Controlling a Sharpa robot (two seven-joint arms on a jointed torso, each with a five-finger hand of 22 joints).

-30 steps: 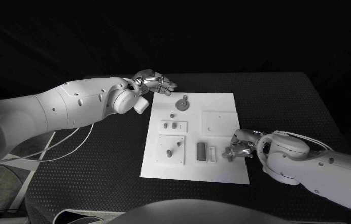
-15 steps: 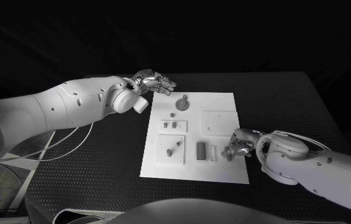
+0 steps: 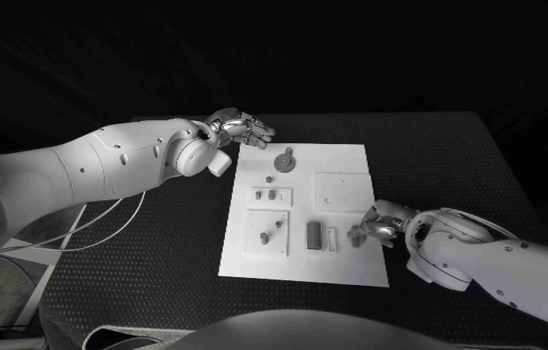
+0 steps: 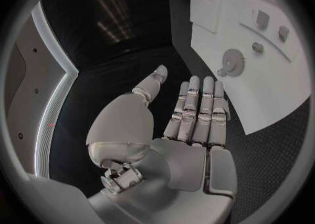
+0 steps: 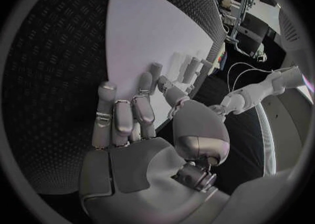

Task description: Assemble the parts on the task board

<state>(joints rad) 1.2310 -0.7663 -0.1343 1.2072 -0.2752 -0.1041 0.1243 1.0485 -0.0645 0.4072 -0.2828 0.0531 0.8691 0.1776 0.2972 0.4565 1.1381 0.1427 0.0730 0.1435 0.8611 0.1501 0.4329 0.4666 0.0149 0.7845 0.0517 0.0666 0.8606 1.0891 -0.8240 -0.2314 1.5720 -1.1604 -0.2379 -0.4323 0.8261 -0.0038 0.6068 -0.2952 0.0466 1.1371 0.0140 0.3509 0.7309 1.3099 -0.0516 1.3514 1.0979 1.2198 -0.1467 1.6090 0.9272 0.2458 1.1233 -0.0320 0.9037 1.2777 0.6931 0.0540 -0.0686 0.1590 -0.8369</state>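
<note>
The white task board (image 3: 343, 160) lies in the middle of the table. On it are a grey gear (image 3: 284, 161), a small stud (image 3: 269, 180), two short pegs (image 3: 265, 196) in a small plate, a dark block (image 3: 313, 237) and a white bar (image 3: 331, 239). My left hand (image 3: 240, 128) hovers past the board's far left corner, fingers straight and apart, palm bare (image 4: 184, 124). In the left wrist view the gear (image 4: 231, 60) lies beyond its fingertips. My right hand (image 3: 377, 227) is at the board's right edge, near the front. Its fingers (image 5: 141, 108) stretch over the board (image 5: 151, 30) with a small grey part at their tips.
A square raised plate (image 3: 343, 192) sits on the board's right half, just beyond my right hand. A larger plate (image 3: 268, 231) with small parts lies at the front left. White cables (image 3: 103, 223) trail over the table's left side. Black table surface surrounds the board.
My right hand has slid slightly back toward me and to the right along the board's edge. The left hand and the parts have not moved.
</note>
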